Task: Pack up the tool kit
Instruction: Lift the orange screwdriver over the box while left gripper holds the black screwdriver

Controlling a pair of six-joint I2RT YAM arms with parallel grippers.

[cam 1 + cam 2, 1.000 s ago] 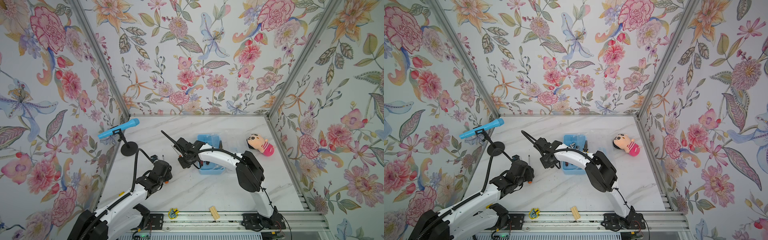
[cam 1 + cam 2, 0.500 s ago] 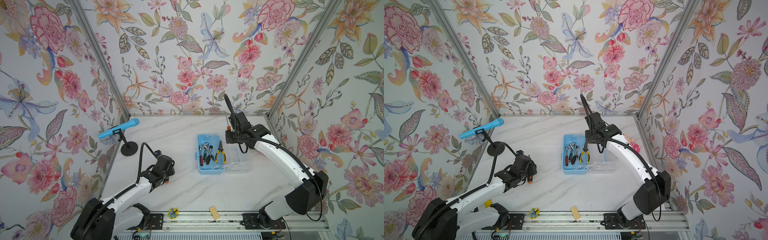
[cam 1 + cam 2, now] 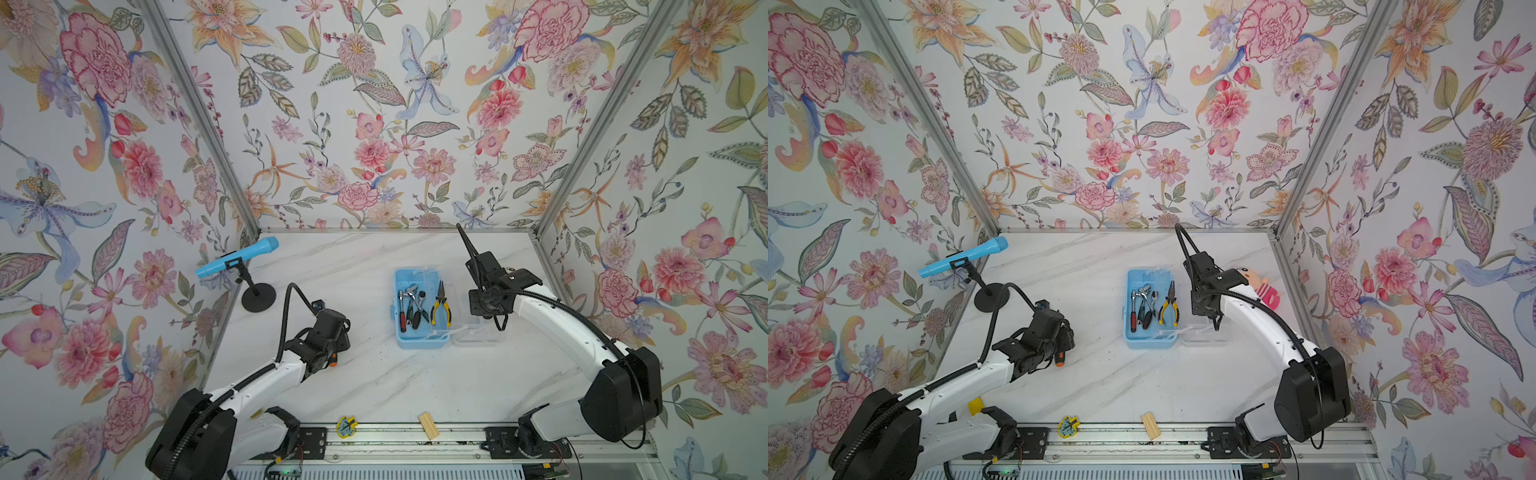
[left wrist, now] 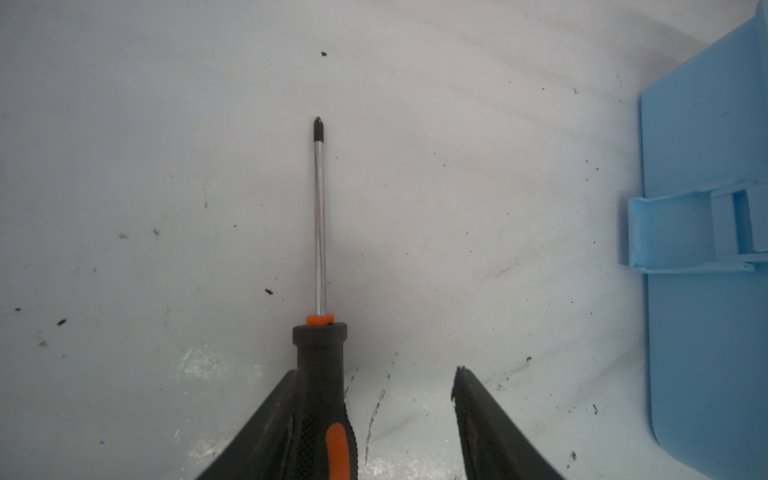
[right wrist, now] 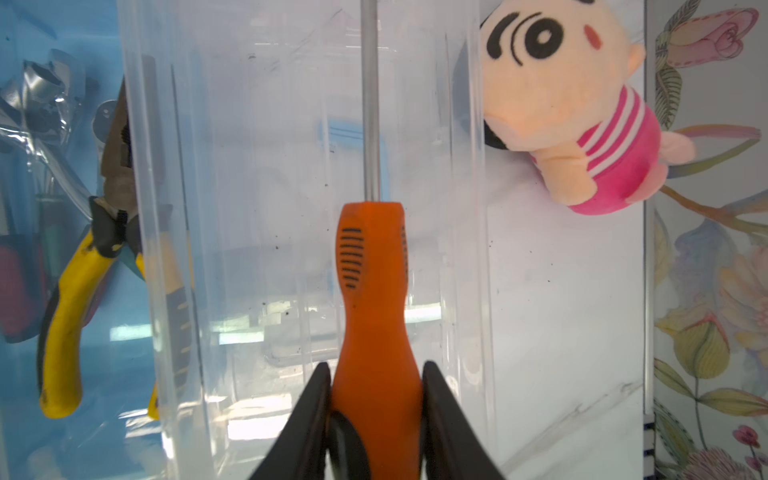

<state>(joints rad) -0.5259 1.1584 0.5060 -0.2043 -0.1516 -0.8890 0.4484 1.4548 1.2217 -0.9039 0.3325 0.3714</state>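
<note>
Your right gripper (image 5: 376, 368) is pinching the orange plastic-handled screwdriver with a bare steel shaft (image 5: 374, 270). Both black fingers (image 5: 309, 415) press on the handle's wide rear part, and the shaft runs out of the right wrist view.

The orange plastic-handled screwdriver is over the clear plastic lid (image 5: 270, 166) of the light-blue plastic tool box (image 3: 419, 344). The lid lies folded open on the white marble-patterned tabletop (image 3: 374, 382), on the box's right side in both top views. Inside the blue tray you see the yellow-handled pliers (image 5: 62, 311) beside a cluster of chrome socket tools with red and dark handles (image 3: 411, 309). Just past the lid, near the right wall, lies the peach plush doll in a pink striped shirt (image 5: 561, 124).

Your left gripper (image 4: 374, 374) stands spread around the black rubber-handled screwdriver with orange inlays and a chrome shaft (image 4: 320, 216). Its handle rests against one finger (image 4: 270, 432), with a clear gap to the other, so nothing is clamped. This screwdriver lies flat on the tabletop, left of the box in both top views and apart from it.

Farther out, by the left wall, a blue toy microphone on a black round stand (image 3: 237, 259) is tilted. A small wooden block (image 3: 429, 426) sits on the front rail.
</note>
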